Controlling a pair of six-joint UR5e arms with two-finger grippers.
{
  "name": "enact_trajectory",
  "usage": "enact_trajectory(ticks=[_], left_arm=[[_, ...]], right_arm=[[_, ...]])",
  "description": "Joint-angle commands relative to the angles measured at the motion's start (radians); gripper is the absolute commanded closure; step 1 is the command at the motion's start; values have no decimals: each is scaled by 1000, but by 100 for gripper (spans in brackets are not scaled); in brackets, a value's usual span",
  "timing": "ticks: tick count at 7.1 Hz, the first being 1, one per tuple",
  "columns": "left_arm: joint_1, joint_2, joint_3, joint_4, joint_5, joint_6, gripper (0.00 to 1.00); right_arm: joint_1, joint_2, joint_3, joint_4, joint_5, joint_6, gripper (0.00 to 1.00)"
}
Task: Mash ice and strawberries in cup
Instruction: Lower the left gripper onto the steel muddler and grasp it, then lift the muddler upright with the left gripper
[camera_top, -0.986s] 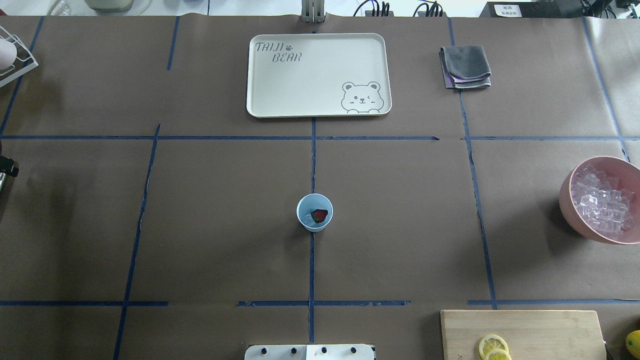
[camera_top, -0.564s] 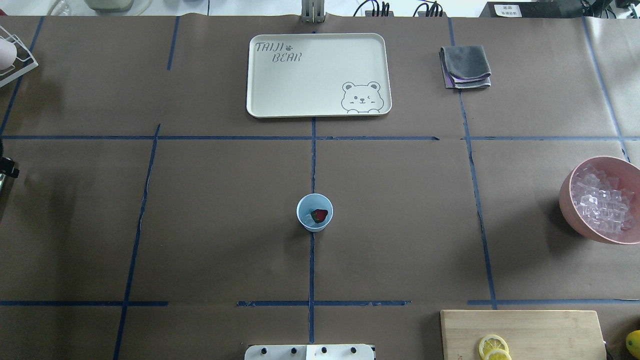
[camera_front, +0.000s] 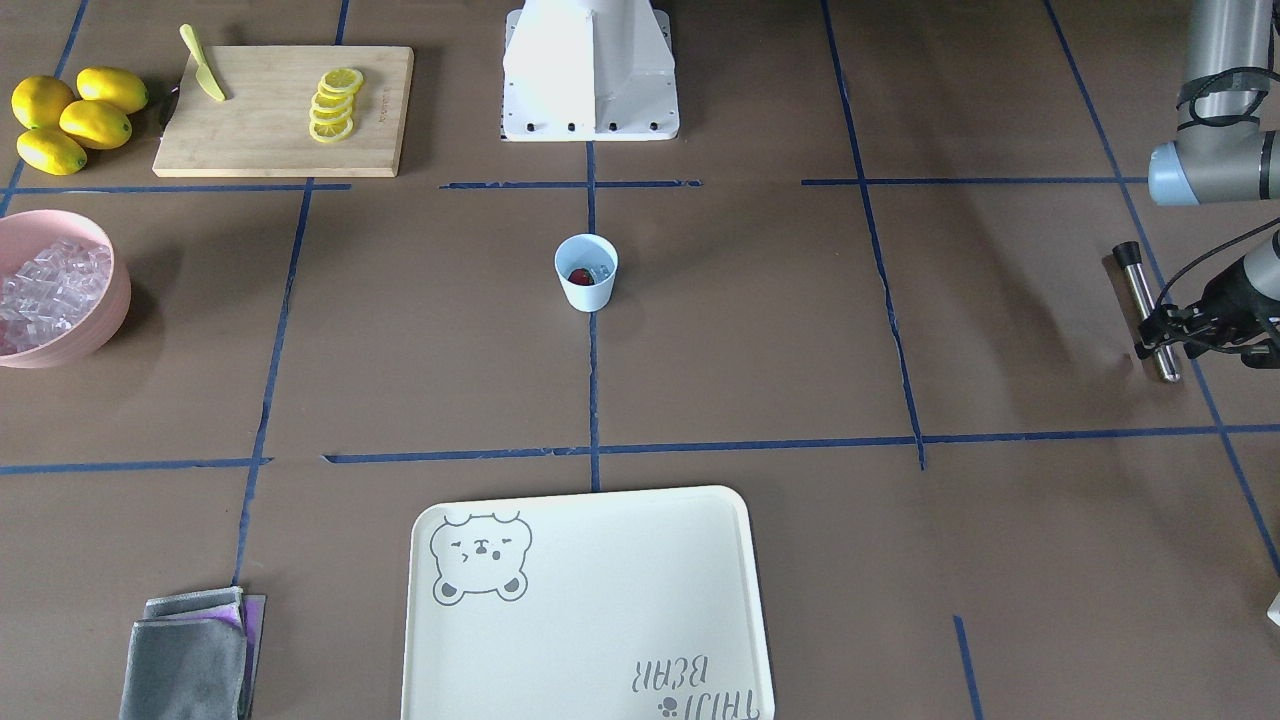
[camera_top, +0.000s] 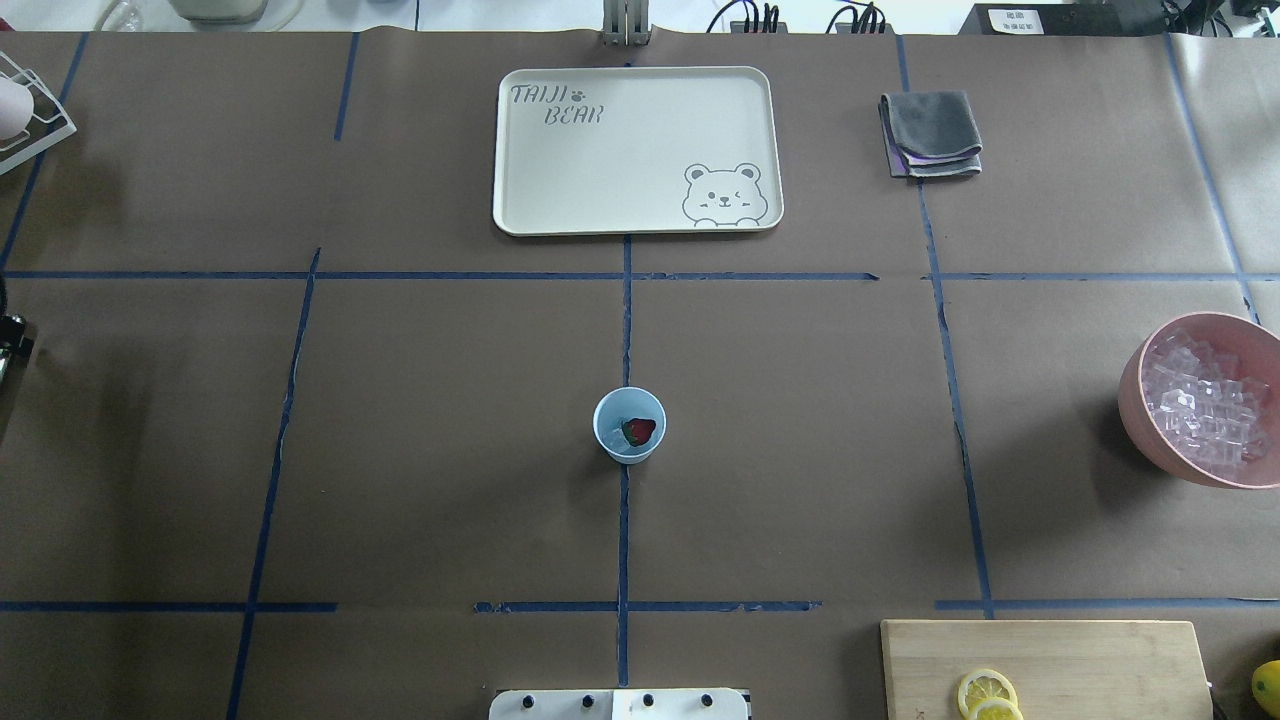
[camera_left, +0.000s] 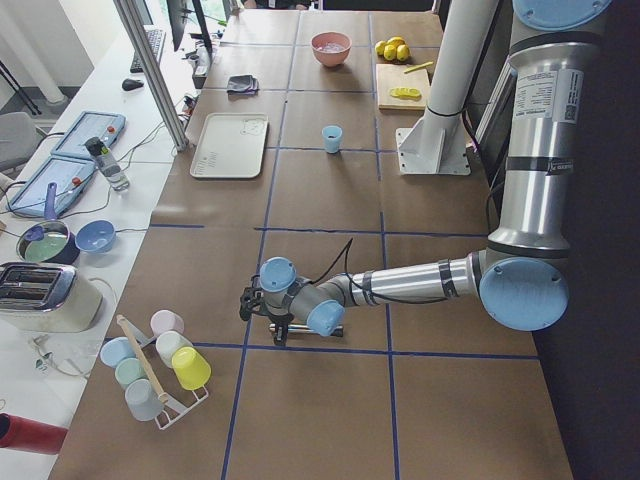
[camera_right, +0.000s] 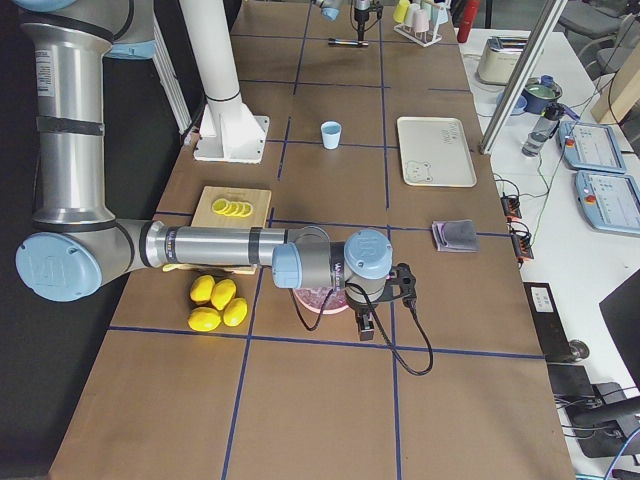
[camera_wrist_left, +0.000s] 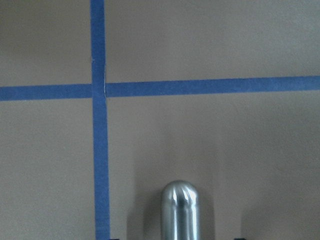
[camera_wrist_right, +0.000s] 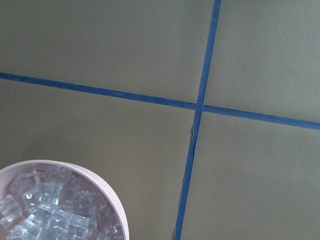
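L gripper (camera_front: 1160, 335) is straddling steel rod (camera_front: 1135, 280) w/ jaws spread, rod lying between them; R gripper (camera_right: 365, 327) jaws wide open, pink bowl (camera_top: 1135, 410) just beside.

The left arm (camera_left: 410, 282) extended near-horizontally, low over the surface (camera_left: 330, 200). Its wrist was angled so that the left pincer (camera_front: 1158, 335) pointed down, jaws set apart. The right arm (camera_right: 215, 245) likewise reached outward well above the surface, with the right pincer (camera_right: 367, 322) directed downward. Its jaw spacing was wide.
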Motion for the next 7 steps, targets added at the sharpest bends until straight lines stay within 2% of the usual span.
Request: enact_trajectory(ticks=[1,4,5,7], left_arm=[[0,2,1,-2,2,1,62],[-1,12,-13,-43,14,-3,93],[-1,9,-37,-37,8,0,100],[-14,5,-141,-31,0,11,100]], right_arm=[[0,0,0,0,0,0,1],[0,0,2,0,3,0,1],[1,0,5,0,3,0,1],[3,23,12,-12,5,0,1]])
